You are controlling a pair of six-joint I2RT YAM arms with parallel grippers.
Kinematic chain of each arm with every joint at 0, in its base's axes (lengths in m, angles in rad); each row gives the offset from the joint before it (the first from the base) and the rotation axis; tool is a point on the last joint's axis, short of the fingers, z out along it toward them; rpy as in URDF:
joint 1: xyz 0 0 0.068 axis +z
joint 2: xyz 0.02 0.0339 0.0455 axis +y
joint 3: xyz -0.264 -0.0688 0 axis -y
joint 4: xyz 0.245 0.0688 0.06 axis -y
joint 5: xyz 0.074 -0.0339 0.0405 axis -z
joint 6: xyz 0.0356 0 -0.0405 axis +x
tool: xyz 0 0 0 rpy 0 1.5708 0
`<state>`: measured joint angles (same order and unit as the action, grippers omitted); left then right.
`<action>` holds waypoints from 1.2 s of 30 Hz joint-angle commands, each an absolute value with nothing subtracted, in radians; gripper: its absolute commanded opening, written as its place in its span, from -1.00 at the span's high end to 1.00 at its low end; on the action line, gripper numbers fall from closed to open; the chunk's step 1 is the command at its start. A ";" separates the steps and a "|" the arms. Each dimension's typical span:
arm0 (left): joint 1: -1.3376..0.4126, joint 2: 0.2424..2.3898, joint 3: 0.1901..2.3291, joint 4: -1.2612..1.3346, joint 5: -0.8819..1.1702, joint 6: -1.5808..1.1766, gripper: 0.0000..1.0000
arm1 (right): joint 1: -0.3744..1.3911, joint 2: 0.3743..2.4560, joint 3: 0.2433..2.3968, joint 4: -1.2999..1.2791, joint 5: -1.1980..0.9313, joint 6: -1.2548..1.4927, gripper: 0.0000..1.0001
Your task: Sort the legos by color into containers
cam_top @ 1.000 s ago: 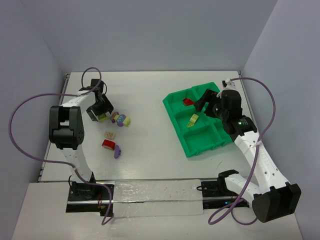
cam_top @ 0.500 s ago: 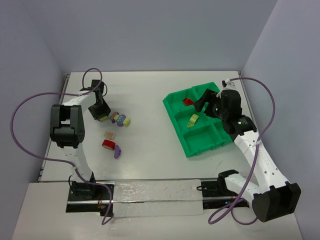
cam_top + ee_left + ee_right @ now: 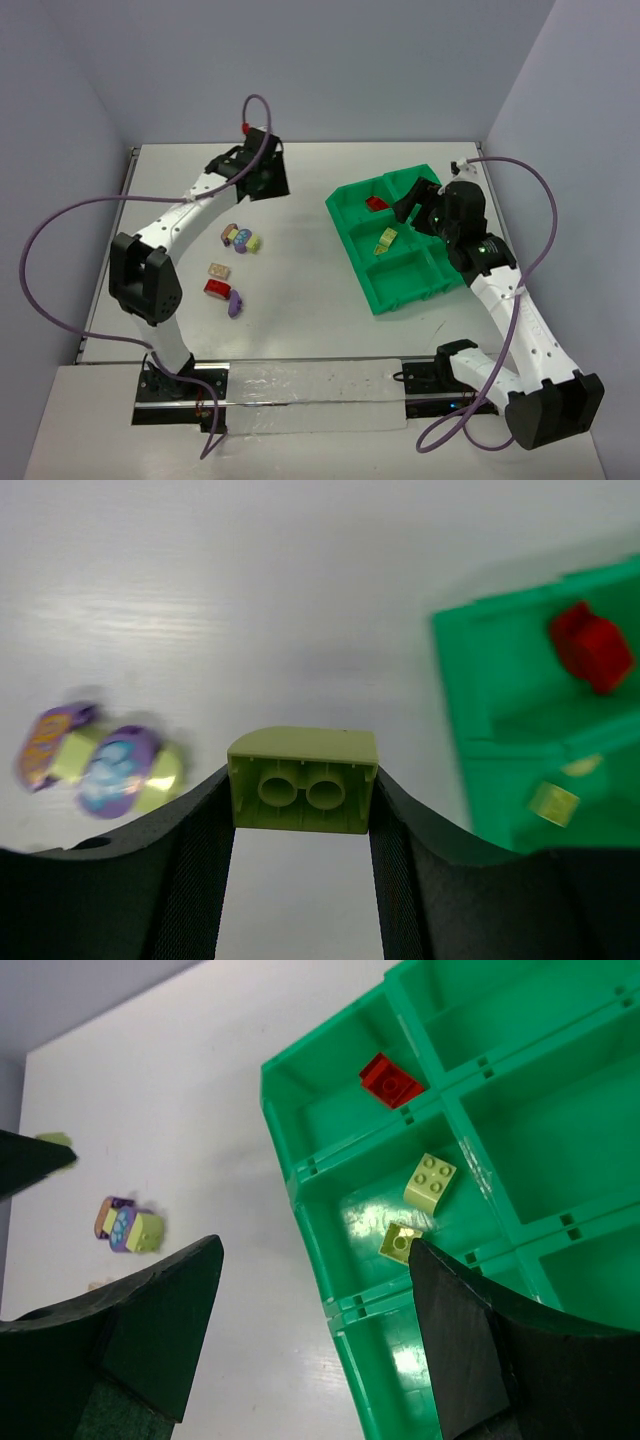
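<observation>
My left gripper [image 3: 268, 182] hangs above the table's back middle, shut on a yellow-green lego [image 3: 303, 780] whose hollow underside faces the wrist camera. The green tray [image 3: 352, 243] of containers lies at the right. One compartment holds a red lego [image 3: 376, 203]; the one nearer me holds two yellow-green legos [image 3: 386, 240]. My right gripper [image 3: 416, 206] hovers over the tray, open, with nothing between its fingers [image 3: 160, 1310]. On the table's left lie a purple and yellow-green cluster [image 3: 241, 238], a cream lego [image 3: 219, 270], a red lego [image 3: 216, 289] and a purple lego [image 3: 235, 301].
Purple cables loop from both arms over the table's left and right sides. Walls close in the table at the back and at both sides. The arm bases and a rail stand at the near edge.
The left gripper shut on the yellow-green lego at the table's left, lifted it and swung it toward the back middle, nearer the tray. The right arm has stayed put.
</observation>
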<state>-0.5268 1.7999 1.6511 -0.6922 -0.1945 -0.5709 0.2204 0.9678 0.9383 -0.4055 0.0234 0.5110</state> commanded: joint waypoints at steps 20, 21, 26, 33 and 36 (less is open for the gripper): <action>-0.854 2.249 2.106 -0.580 0.128 -0.635 0.46 | 0.229 0.790 0.934 -0.351 0.222 0.505 -0.64; -0.855 2.250 2.118 -0.583 0.130 -0.635 0.40 | 0.229 0.788 0.931 -0.348 0.220 0.508 -0.64; -0.857 2.264 2.135 -0.571 0.173 -0.628 -0.58 | 0.229 0.788 0.948 -0.357 0.225 0.502 -0.64; -0.857 2.209 2.119 -0.603 0.148 -0.608 -0.76 | 0.229 0.779 0.925 -0.357 0.220 0.507 -0.64; -0.856 2.150 2.090 -0.631 0.086 -0.607 -0.71 | 0.230 0.776 0.922 -0.354 0.215 0.508 -0.64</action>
